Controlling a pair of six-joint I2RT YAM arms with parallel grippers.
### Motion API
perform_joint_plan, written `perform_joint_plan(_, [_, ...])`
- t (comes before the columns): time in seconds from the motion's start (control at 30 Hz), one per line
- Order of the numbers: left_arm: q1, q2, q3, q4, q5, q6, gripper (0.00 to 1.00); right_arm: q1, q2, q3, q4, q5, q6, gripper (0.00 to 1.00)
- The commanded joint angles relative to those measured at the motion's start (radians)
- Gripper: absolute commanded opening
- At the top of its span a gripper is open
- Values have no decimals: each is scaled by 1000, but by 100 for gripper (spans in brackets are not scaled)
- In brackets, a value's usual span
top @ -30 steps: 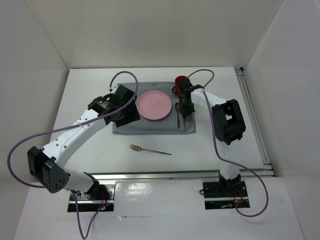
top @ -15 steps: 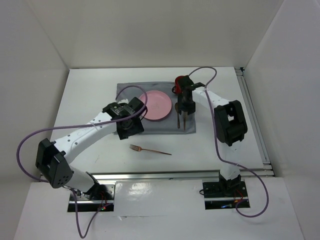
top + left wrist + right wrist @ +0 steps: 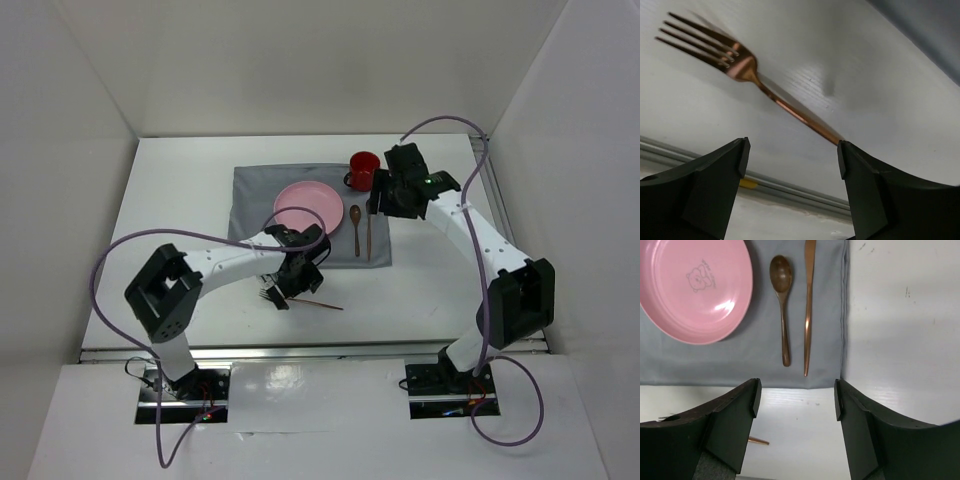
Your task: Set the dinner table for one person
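1. The pink plate (image 3: 695,287) bears a small bear drawing; any lettering by it is too small to read, and this mark shows only in the right wrist view
2. The dinner table (image 3: 180,200) spreads wide around the plate on every side, with metal rails (image 3: 330,350) along its near and right edges
3. The plate lies on a grey cloth (image 3: 255,195)
4. A wooden spoon (image 3: 782,305) lies just right of the plate, and a copper knife (image 3: 808,305) lies just right of the spoon, both on the cloth and parallel
5. A red mug (image 3: 363,168) stands beyond the plate to the right, at the cloth's far corner
6. A copper fork (image 3: 747,67) lies nearer than the plate, off the cloth on bare white tabletop, between the cloth's near edge and the near rail
7. The left gripper (image 3: 792,150) is low by the fork with jaws spread wide; whether the handle end touches a fingertip cannot be told
8. The right gripper (image 3: 797,395) hangs above the cloth's right edge, right of the plate, jaws apart and holding nothing
9. White bare tabletop lies right of the knife, past the cloth's edge
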Motion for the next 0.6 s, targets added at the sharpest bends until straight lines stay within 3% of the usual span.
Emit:
perform_joint_plan(0.0, [22,41,-12,67,25,-134,89,-3,-31,-37,-37,-2,0,72])
perform_joint_plan(0.23, [48,110,-39,134,5,-167,79,-3,-100,-84,-47,-15,-20,72])
perform_joint_plan(0.33, [48,135,-39,143,5,-177,67,-3,-109,-95,-47,-15,-29,72])
perform_joint_plan(0.37, [48,135,-39,153,5,-177,62,-3,-109,-107,-47,-15,-29,72])
perform_joint_plan(0.4, [48,145,-39,153,17,-177,49,-3,-109,-107,-47,-15,-30,72])
perform_joint_plan(0.5, [48,133,-70,142,40,-177,25,-3,-109,-127,-47,-4,-30,72])
perform_joint_plan(0.57, [35,100,-100,128,54,-177,13,-12,-109,-127,-47,-4,-30,72])
